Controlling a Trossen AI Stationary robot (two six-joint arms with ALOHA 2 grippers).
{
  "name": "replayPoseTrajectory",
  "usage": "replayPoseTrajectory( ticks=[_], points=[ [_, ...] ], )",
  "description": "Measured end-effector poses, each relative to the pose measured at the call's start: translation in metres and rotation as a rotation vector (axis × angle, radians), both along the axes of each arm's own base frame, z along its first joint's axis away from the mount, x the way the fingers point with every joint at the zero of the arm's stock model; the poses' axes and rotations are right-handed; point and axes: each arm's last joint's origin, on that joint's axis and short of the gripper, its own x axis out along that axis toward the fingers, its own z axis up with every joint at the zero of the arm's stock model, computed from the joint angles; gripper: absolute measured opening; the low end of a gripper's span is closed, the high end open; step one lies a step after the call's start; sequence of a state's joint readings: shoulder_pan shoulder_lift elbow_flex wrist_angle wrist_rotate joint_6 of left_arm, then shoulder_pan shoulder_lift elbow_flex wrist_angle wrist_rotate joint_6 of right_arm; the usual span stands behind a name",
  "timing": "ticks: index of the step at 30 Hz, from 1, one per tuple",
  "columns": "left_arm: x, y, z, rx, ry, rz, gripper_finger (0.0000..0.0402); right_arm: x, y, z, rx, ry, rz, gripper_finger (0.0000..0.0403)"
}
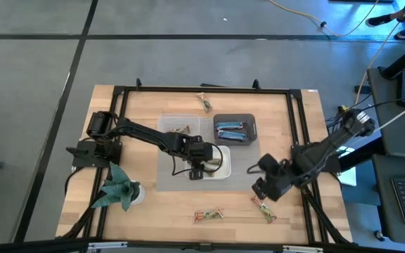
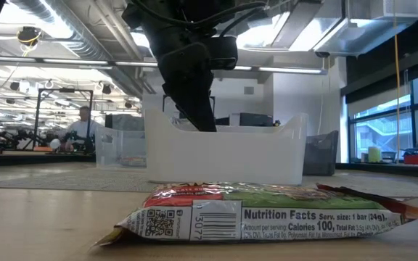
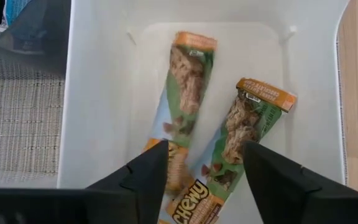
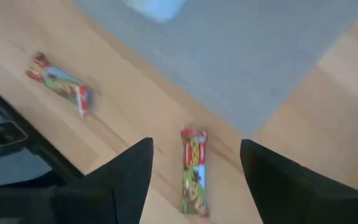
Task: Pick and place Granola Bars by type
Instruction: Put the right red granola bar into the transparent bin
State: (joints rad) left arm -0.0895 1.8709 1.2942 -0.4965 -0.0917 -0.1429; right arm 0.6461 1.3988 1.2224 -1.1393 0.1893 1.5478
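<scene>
White tub (image 3: 104, 93), bars (image 3: 188, 87) beneath left tool (image 3: 205, 168)

Open-plan robotics lab. Exposed silver ceiling ducts (image 2: 71, 32), strip lighting and a seated person (image 2: 84, 130) at distant benches. Black-framed wooden desk (image 1: 153, 214) stands on grey concrete floor (image 1: 34, 70).

a green paper plant figure (image 1: 118, 187) stands at the table's left front corner, on the bare wood (image 1: 160, 211). a grey mat (image 1: 241, 169) covers the table's middle — on it sit a clear tub (image 1: 166, 125), a dark tub (image 1: 250, 123) and a white tub (image 2: 223, 156). far behind, in the room, a person (image 2: 84, 127) sits at a desk.
</scene>
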Motion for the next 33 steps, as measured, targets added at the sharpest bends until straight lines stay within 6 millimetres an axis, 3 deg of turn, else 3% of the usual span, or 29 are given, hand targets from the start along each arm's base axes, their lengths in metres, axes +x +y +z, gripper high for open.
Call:
replayPoseTrajectory(
  ticks=[6, 13, 19, 33],
  points=[
    [-0.001, 0.001, 0.009, -0.001, -0.018, 0.003, 0.0208, -0.002, 0.024, -0.018, 0.028, 0.089, -0.035, 0.0244],
    [-0.001, 0.001, 0.051, -0.006, -0.100, -0.016, 0.0207, -0.006, 0.040, -0.028, 0.034, 0.117, -0.074, 0.0244],
    [-0.008, -0.001, 0.074, -0.026, -0.163, 0.000, 0.0209, -0.003, 0.045, -0.035, 0.025, 0.126, -0.075, 0.0244],
    [-0.010, -0.005, 0.076, -0.057, -0.166, 0.032, 0.0210, 0.007, 0.060, -0.063, -0.027, 0.185, -0.044, 0.0244]
  ],
)
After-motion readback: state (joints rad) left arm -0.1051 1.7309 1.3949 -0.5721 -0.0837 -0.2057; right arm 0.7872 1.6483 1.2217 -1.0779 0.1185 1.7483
